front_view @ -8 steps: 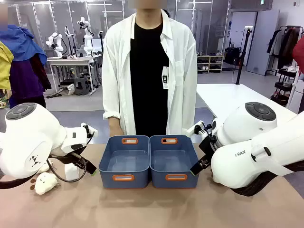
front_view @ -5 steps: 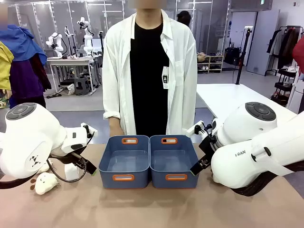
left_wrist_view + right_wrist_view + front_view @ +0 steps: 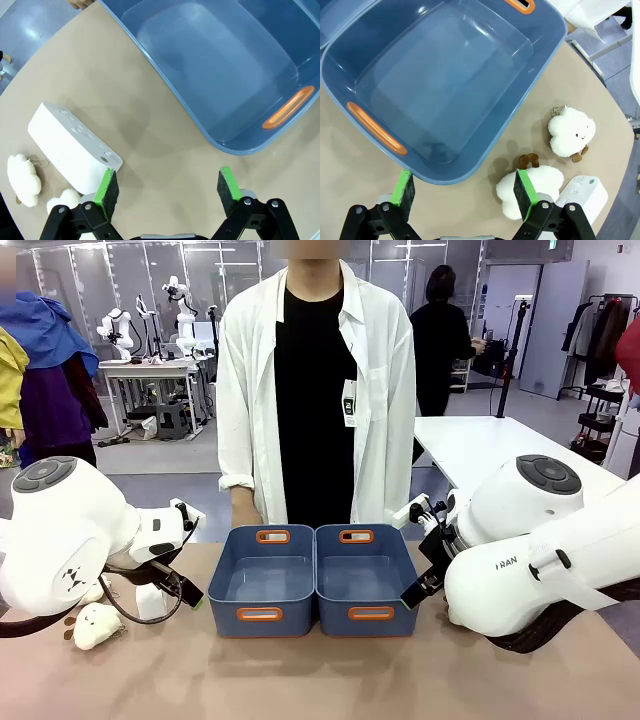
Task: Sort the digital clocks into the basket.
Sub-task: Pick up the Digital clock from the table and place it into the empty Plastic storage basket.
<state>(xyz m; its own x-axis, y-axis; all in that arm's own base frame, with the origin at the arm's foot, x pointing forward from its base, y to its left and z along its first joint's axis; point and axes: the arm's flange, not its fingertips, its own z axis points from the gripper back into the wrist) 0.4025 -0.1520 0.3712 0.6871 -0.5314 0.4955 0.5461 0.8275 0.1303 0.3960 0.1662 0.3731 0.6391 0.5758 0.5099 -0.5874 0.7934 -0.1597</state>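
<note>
A blue basket (image 3: pixel 175 95) and white clock (image 3: pixel 70 147) before us.
Left gripper (image 3: pixel 167 185) and right gripper (image 3: pixel 465 192) hold fingers apart; our right arm (image 3: pixel 520 585) reads "FRAN".

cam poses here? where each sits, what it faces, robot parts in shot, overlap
Front: fixed between the arms, facing the person across the table; left arm, right arm flank two blue bins.
Left wrist: wrist-mounted, down past the open left gripper onto a digital clock and left bin.
Right wrist: wrist-mounted, down past the open right gripper onto right bin, two plush toys, second clock.
Shared: front and left wrist show the left bin.
</note>
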